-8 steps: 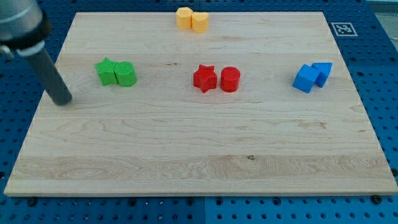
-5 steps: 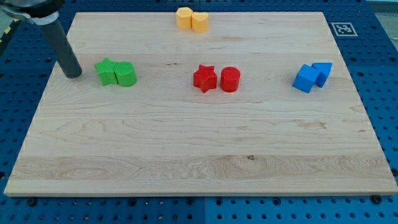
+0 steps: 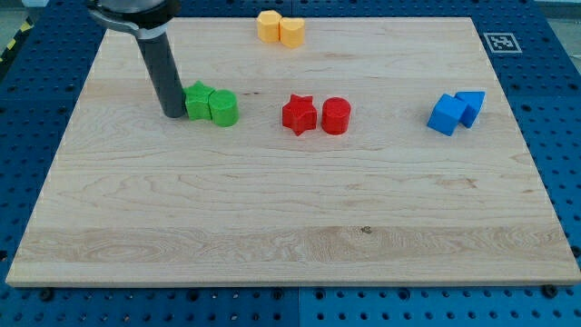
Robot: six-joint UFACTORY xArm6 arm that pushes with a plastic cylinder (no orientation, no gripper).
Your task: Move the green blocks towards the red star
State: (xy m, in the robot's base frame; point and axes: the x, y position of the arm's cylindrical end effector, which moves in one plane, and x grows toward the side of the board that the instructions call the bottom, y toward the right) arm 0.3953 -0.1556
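Note:
A green star and a green cylinder sit touching side by side, left of the board's middle. My tip is against the green star's left side. The red star lies at the middle of the board, a short gap to the right of the green cylinder, with a red cylinder just off its right side.
Two orange blocks sit together at the board's top edge. Two blue blocks sit together at the right. The wooden board lies on a blue pegboard table.
My tip swung from the board's left edge to the green star and pushed both green blocks to the right, closer to the red star.

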